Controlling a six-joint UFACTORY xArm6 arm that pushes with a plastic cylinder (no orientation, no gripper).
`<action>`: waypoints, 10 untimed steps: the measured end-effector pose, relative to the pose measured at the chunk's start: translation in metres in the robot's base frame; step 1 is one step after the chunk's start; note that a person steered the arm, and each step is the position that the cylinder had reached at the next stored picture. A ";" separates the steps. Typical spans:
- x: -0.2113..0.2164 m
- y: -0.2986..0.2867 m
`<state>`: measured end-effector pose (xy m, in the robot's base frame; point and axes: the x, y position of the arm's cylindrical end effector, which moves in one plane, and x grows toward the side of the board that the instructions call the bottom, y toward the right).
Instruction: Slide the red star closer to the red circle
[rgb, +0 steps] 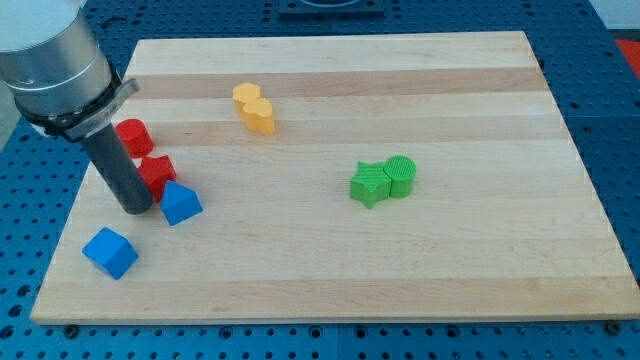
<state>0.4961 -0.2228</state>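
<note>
The red star (159, 172) lies near the board's left edge, partly hidden by my rod. The red circle (133, 135) sits just above and to the left of it, a small gap apart, also partly covered by the rod. My tip (135, 208) rests on the board just below and left of the red star, touching or nearly touching it.
A blue triangular block (180, 203) touches the red star's lower right. A blue cube (110, 252) lies at the lower left. Two yellow blocks (255, 108) sit at top centre. A green star (369, 183) and a green cylinder (400, 177) sit right of centre on the wooden board (450, 270).
</note>
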 end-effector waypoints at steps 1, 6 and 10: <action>0.001 0.000; 0.010 0.023; -0.022 0.020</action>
<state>0.4739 -0.2028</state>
